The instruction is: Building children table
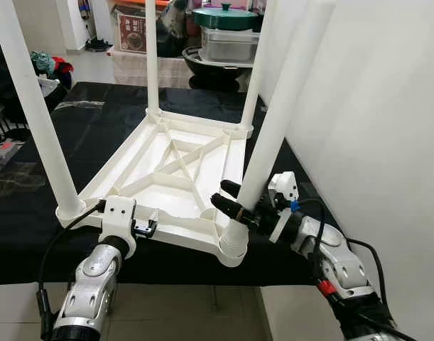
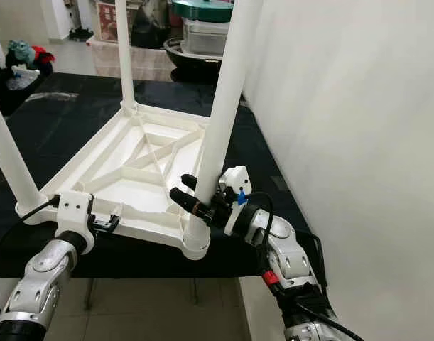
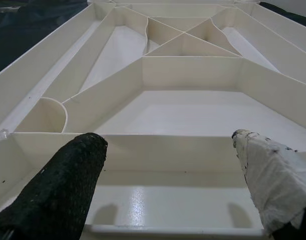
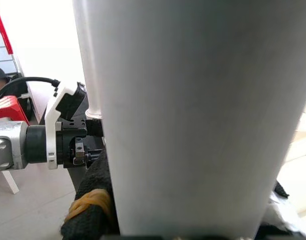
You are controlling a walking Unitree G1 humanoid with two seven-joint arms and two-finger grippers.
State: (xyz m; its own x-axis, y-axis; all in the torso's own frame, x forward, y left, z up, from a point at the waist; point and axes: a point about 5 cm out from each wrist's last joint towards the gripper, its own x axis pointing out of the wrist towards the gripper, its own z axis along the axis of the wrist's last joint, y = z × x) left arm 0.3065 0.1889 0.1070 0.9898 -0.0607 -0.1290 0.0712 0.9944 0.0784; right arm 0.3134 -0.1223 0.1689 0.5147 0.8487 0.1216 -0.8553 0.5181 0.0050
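A white plastic children's table (image 1: pixel 172 153) lies upside down on a black surface, its four white legs pointing up. My right gripper (image 1: pixel 234 199) is shut on the near right leg (image 1: pixel 273 121) just above its socket, one black finger (image 4: pixel 90 200) on each side of the leg. My left gripper (image 1: pixel 147 229) is open at the table's near rim, between the near left leg (image 1: pixel 39 114) and the near right one. In the left wrist view its fingertips (image 3: pixel 57 185) stand wide apart over the ribbed underside (image 3: pixel 188 107). The two far legs (image 1: pixel 152 57) stand upright.
A white wall (image 1: pixel 373 106) runs close along the right side. The black surface (image 1: pixel 96 121) extends left and back. Metal trays and a green-lidded pot (image 1: pixel 227 32) are stacked behind it. Clutter lies at the far left (image 1: pixel 50 64). Tiled floor (image 1: pixel 202 312) is below the near edge.
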